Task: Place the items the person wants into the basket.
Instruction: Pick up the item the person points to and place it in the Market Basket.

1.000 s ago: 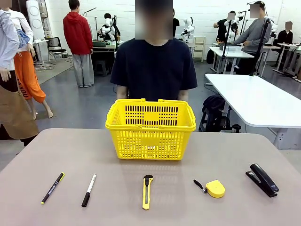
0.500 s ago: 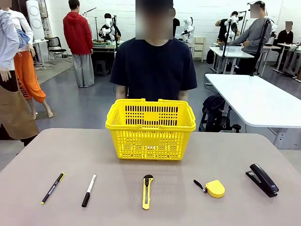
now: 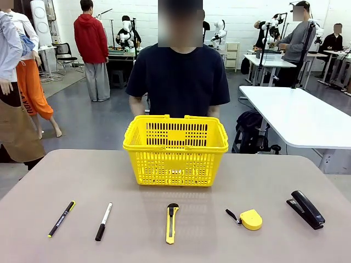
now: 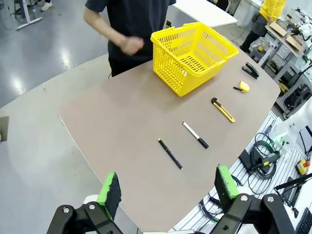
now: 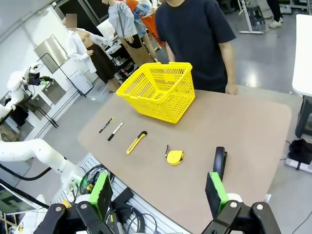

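Observation:
The yellow basket (image 3: 175,167) stands at the table's far middle, right in front of the person (image 3: 180,82). Along the near side lie a black pen with a yellow tip (image 3: 61,218), a black-and-white marker (image 3: 103,221) and a yellow-and-black utility knife (image 3: 171,223). In the left wrist view my left gripper (image 4: 168,184) hangs open high above the table's edge, well short of the pen (image 4: 170,153), marker (image 4: 195,135), knife (image 4: 223,109) and basket (image 4: 170,73). My right gripper (image 5: 158,192) is open too, high over the near edge. One hand (image 4: 130,45) is raised beside the basket.
A yellow tape measure (image 3: 250,219) and a black stapler (image 3: 305,209) lie right of the knife. The brown table (image 3: 274,175) has bare room between the row and the basket. Other people and white tables stand farther back.
The person's arm at picture left has shifted slightly outward. The basket and the things on the table have not moved.

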You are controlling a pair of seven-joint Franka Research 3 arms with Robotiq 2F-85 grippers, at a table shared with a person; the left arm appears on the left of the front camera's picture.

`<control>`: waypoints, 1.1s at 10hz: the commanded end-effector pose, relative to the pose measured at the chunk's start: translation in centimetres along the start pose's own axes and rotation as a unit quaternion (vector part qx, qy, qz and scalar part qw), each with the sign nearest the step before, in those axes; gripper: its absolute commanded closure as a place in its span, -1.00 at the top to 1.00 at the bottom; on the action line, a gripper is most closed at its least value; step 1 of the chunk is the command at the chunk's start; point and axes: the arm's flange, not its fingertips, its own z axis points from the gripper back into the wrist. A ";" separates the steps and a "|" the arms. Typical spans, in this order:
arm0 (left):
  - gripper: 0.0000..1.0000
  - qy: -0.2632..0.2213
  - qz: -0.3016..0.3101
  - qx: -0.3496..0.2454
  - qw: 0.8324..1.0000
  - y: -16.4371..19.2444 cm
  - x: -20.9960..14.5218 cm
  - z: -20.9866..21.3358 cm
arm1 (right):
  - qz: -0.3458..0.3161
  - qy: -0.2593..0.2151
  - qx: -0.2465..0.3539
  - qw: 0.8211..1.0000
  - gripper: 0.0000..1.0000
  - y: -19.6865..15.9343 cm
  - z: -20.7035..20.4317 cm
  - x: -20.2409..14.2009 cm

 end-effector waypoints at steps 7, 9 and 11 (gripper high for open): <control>1.00 -0.006 -0.004 -0.005 1.000 0.1 -0.1 0.1 | 0.008 -0.006 0.007 1.000 1.00 0.1 0.0 0.1; 1.00 -0.006 -0.004 -0.005 1.000 0.1 -0.1 0.1 | 0.008 -0.006 0.007 1.000 1.00 0.1 0.0 0.1; 1.00 -0.006 -0.004 -0.005 1.000 0.1 -0.1 0.1 | 0.008 -0.006 0.007 1.000 1.00 0.1 0.0 0.1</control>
